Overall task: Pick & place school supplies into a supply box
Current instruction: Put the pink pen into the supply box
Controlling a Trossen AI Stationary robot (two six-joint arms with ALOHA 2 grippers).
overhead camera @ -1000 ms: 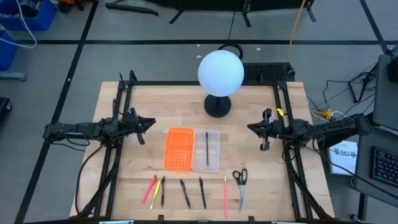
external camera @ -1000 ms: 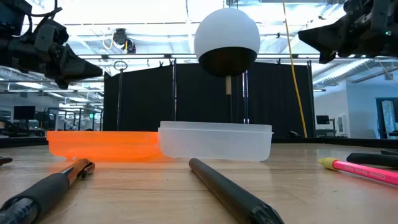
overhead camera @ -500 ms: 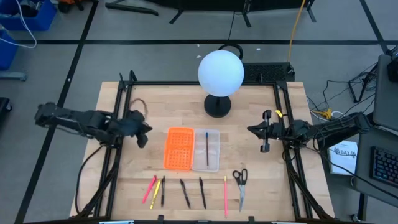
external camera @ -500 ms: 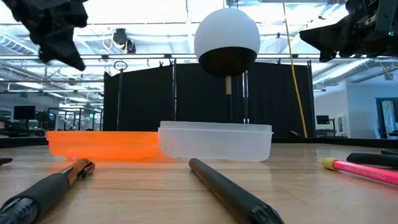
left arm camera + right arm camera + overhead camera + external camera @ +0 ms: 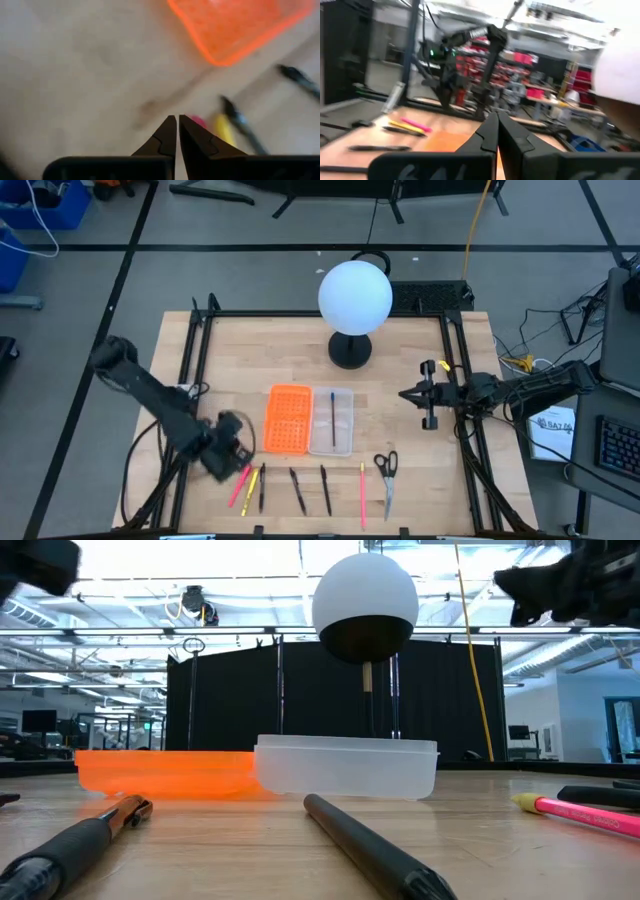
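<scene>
Pens and pencils lie in a row along the near edge of the wooden table [image 5: 400,380]: a pink pen [image 5: 240,484] and a yellow pencil [image 5: 251,481] close together at the left end, a black pen [image 5: 262,488] just beside them, two more black pens [image 5: 297,491] [image 5: 325,489] farther right, then a thin pink pencil [image 5: 362,494], and the scissors [image 5: 386,476] at the right end; the supply box [image 5: 346,425], a clear shallow tray, sits in the middle of the table with one dark pen [image 5: 332,418] lying lengthwise inside it; an orange perforated tray [image 5: 287,418] lies touching its left side; behind both stands a white globe lamp [image 5: 354,297] on a black base. The left gripper [image 5: 236,455] hangs low over the table just left of the pink pen and yellow pencil, near the orange tray's near left corner; in its wrist view the two dark fingers [image 5: 165,140] stand almost together with only a thin slit between them, holding nothing, with the pink and yellow tips just beyond them. The right gripper [image 5: 405,395] hangs above the right side of the table, well apart from the box and the supplies; its fingers [image 5: 487,134] are pressed together and empty.
</scene>
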